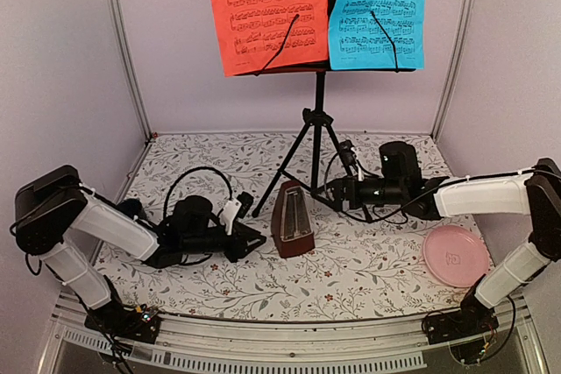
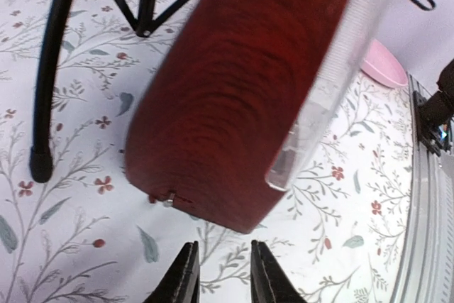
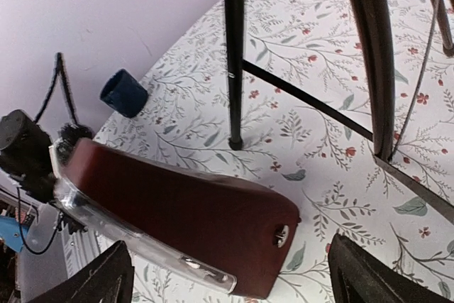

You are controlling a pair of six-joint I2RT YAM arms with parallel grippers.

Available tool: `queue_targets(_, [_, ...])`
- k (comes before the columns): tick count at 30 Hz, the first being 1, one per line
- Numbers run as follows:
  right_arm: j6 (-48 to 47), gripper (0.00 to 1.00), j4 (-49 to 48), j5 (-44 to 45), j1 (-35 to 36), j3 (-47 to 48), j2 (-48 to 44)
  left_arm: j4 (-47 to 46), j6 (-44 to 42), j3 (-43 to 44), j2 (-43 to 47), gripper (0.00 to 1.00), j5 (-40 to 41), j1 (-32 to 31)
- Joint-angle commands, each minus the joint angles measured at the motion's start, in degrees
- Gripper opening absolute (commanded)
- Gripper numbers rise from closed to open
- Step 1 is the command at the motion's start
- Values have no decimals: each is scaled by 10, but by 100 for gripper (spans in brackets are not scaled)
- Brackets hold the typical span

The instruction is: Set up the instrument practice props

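Note:
The black music stand [image 1: 320, 102] rises on tripod legs at the back centre. A red sheet [image 1: 263, 10] and a cyan sheet [image 1: 379, 10] of printed music rest on its desk. In front of the tripod the brown wooden metronome [image 1: 292, 221] stands upright on the cloth. My left gripper [image 1: 260, 238] lies low just left of it. Its jaws [image 2: 223, 250] are slightly open, empty, and a little short of the metronome's base [image 2: 234, 118]. My right gripper [image 1: 336, 192] is to the metronome's right, and its jaws [image 3: 230, 240] are wide open. The metronome [image 3: 184, 225] sits ahead of them, untouched.
A pink round plate [image 1: 456, 254] lies at the front right. A dark blue mug [image 3: 124, 92] stands upright by the left wall. Tripod legs [image 3: 234, 54] spread over the floral cloth close to both grippers. Frame posts stand at the back corners.

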State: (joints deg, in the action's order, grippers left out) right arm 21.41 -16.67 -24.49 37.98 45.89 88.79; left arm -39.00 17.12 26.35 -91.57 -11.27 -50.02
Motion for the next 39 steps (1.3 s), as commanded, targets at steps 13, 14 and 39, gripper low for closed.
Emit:
queue_targets(13, [49, 99, 27, 84, 89, 46, -39, -163, -98, -47, -47, 43, 9, 42])
queue_targets(14, [47, 99, 31, 92, 93, 54, -32, -170, -102, -47, -55, 46, 6, 42])
queue_targets(39, [16, 94, 53, 109, 120, 130, 50, -387, -174, -15, -273, 90, -47, 8])
